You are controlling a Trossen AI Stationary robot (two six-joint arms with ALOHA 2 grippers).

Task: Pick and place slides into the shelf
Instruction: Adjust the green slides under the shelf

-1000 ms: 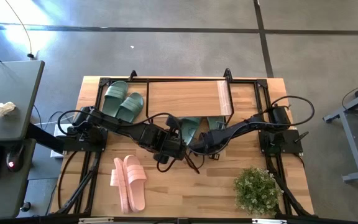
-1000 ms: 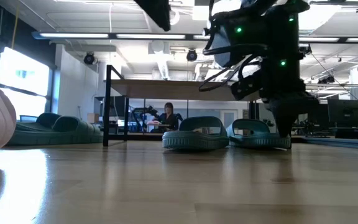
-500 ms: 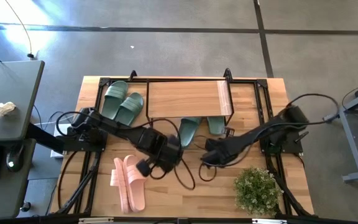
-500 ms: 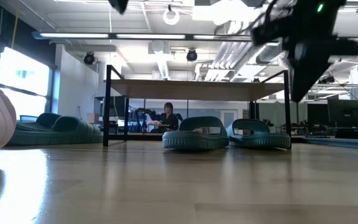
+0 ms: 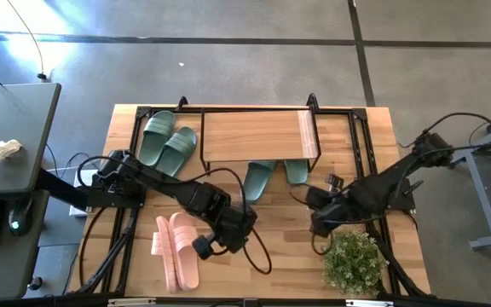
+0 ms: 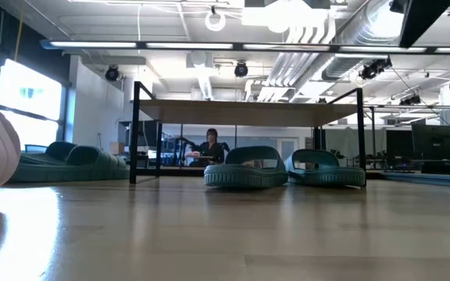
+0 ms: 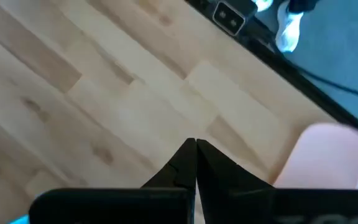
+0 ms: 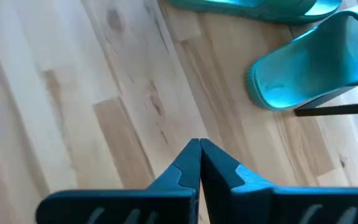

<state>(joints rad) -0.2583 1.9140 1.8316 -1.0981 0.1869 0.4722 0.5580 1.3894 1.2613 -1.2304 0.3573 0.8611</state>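
Observation:
The shelf (image 5: 258, 136) stands at the table's far middle. Two green slides (image 5: 260, 177) (image 5: 297, 170) lie sole-down on the table, their far ends under the shelf; the low view shows them side by side (image 6: 244, 168) (image 6: 326, 168). Another green pair (image 5: 167, 143) lies left of the shelf. A pink pair (image 5: 177, 247) lies near the front left. My left gripper (image 5: 203, 247) hangs shut just right of the pink pair, whose edge (image 7: 328, 155) shows in its wrist view. My right gripper (image 5: 318, 226) hangs shut above bare table, on the near right of the green slides (image 8: 316, 59).
A potted green plant (image 5: 350, 260) stands at the near right corner, close under my right arm. My left arm's black cables (image 5: 258, 256) loop above the table near its gripper. Bare wood (image 5: 280, 273) lies between the pink pair and the plant.
My right gripper has risen from beside the green slides at the shelf's front and swung toward the table's right and near edge, leaving only its tip in the low view. My left gripper has moved toward the near-left, toward the pink pair, turning as it went. The slides have stayed put.

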